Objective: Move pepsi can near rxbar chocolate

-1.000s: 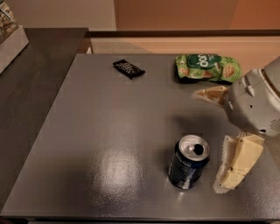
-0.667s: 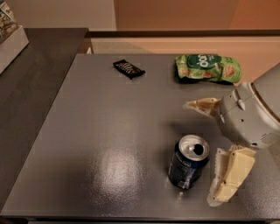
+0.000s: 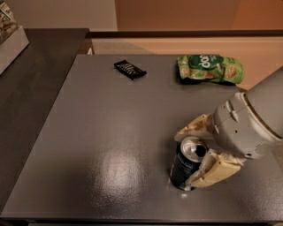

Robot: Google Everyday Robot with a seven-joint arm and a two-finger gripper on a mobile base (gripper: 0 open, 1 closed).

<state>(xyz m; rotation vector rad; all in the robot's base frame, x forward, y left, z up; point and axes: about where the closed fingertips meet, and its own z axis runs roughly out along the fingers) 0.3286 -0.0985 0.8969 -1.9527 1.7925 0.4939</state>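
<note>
A glossy grey desk (image 3: 110, 132) catches a pale light patch (image 3: 116, 164) near its front. A darker counter (image 3: 35, 88) adjoins its left. Behind stands a peach wall (image 3: 177, 13). The claw (image 3: 183, 159) hangs over the desk's near right part, fingers apart.

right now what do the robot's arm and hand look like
The hand, at the front right of the table by the pepsi can, is pale cream-tan plastic. Behind it the arm is a fat, rounded light-grey shell with a raised tab; no cables or markings show.

Bulky rounded pale-grey wrist housing (image 3: 247, 121) with panel seams, and a cream-coloured gripper (image 3: 184, 160) low on the right.
</note>
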